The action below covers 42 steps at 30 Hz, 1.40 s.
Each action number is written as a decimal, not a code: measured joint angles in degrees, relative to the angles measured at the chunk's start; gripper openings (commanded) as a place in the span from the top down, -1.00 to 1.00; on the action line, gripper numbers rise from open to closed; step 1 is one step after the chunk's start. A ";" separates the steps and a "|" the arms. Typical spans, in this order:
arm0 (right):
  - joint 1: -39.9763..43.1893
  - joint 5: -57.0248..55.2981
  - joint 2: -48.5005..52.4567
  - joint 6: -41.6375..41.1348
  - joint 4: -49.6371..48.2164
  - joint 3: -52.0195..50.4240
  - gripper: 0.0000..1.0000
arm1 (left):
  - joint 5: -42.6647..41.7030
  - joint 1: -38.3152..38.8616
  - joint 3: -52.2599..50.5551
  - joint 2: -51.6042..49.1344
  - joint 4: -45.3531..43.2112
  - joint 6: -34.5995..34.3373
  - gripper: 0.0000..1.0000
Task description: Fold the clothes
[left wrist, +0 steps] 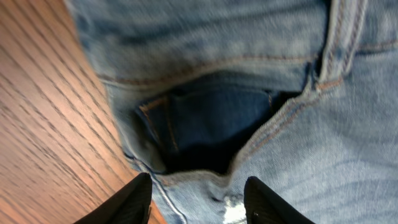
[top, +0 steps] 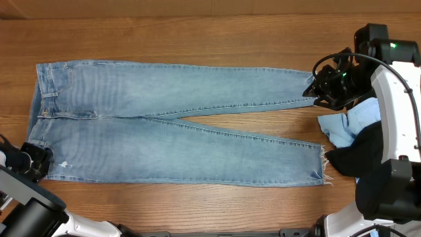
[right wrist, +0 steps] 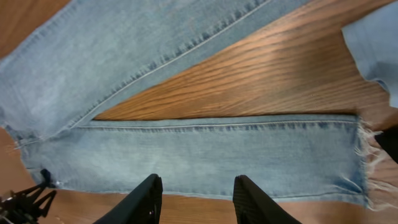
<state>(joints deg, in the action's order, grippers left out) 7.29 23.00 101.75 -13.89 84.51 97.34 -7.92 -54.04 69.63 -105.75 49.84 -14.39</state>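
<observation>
jeans (top: 171,122), light-blue, flat, frayed hems

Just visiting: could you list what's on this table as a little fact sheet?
Surface: wooden table
Main item: light-blue jeans, spread flat, unfolded
Left gripper: jaws open, over the waist corner
Right gripper: jaws open, over a leg near its frayed hem
Also there: light-blue cloth and black garment, heaped beside the hems
</observation>
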 measured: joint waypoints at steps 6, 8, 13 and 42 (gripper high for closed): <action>0.00 -2.51 0.00 0.04 1.11 0.00 0.16 | 2.38 -1.53 0.00 -0.13 -0.15 1.03 -0.11; 0.00 -2.86 0.00 0.04 1.22 0.00 0.16 | 3.78 -1.62 0.00 -0.52 0.04 1.01 -0.12; 0.00 -3.15 0.00 0.00 1.29 0.00 0.16 | 6.32 -1.62 0.00 -3.02 -1.60 1.01 -0.02; 16.55 -13.09 0.00 -13.16 -0.66 -14.38 0.27 | 1.70 -1.99 0.92 -5.60 -3.87 2.36 0.90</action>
<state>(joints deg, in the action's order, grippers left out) 23.83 9.91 101.75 -27.05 83.85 82.96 -6.22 -56.03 70.54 -111.35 45.98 -12.03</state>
